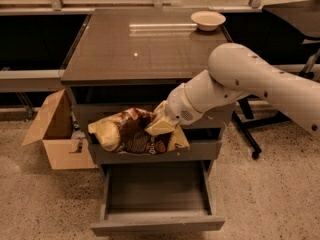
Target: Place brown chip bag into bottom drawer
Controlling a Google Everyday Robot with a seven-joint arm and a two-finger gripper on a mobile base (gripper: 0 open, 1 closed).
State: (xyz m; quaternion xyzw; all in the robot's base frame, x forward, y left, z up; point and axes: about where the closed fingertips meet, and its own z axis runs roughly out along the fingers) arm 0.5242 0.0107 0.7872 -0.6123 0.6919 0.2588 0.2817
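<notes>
In the camera view, the white arm (260, 81) reaches in from the right and down across the front of the grey bench (125, 54). Its gripper (161, 125) is at the level of the middle drawer (200, 151), with the jaws clamped on the right part of the chip bag (131, 135). The bag is crumpled, with a dark brown middle and tan ends, and lies lengthwise along the top edge of the middle drawer's front (whether it rests on that edge or only hangs before it, I cannot tell). It is directly above the bottom drawer (157, 223), which is pulled well out, and well apart from the drawer's floor. A cream bowl (208, 20) sits on the far right corner of the bench top. An open cardboard box (52, 134) stands on the speckled floor (280, 194), just beside the bench's left side.
</notes>
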